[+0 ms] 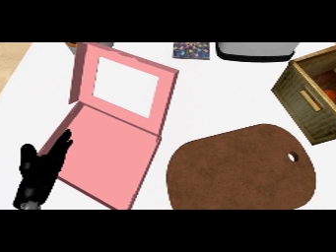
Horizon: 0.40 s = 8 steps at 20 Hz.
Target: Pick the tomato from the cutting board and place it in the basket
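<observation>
The brown cutting board lies at the lower middle right, with nothing on its top. At the right edge stands the wooden basket, tilted in the view. A small red-orange patch, the tomato, shows inside it just behind the wall with the handle. My left hand rests at the lower left, fingers straight and pointing up, beside the pink box's edge and holding nothing. My right hand does not show.
A pink box with its windowed lid open lies left of the board. At the back edge sit a patterned packet and a grey and white pot. Wooden floor shows at the far left.
</observation>
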{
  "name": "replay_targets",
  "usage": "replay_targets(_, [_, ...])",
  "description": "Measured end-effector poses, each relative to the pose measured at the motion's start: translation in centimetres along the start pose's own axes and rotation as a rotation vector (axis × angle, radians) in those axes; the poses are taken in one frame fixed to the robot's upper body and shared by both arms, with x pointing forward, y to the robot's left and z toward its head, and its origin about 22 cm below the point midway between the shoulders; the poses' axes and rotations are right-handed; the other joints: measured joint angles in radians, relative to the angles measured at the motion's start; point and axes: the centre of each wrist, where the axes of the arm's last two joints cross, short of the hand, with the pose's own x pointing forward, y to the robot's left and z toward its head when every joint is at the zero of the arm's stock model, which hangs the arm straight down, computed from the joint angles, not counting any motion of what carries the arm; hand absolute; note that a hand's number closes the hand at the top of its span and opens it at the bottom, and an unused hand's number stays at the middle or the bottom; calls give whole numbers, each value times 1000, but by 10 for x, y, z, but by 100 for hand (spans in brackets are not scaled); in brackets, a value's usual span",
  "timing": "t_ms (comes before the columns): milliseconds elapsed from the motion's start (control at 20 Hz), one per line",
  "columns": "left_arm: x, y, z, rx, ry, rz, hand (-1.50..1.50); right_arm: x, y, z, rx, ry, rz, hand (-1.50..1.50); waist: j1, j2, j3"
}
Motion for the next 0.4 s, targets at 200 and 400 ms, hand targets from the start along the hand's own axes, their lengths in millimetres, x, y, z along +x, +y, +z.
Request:
replay_targets(200, [2,0,1,4,1,0,0,-4,-17,5,-51,40,-67,-150,0,1,-2])
replay_targets(400, [2,0,2,7,-8,0,0,-14,-50,24,-110,83,-82,-150,0,6,-1])
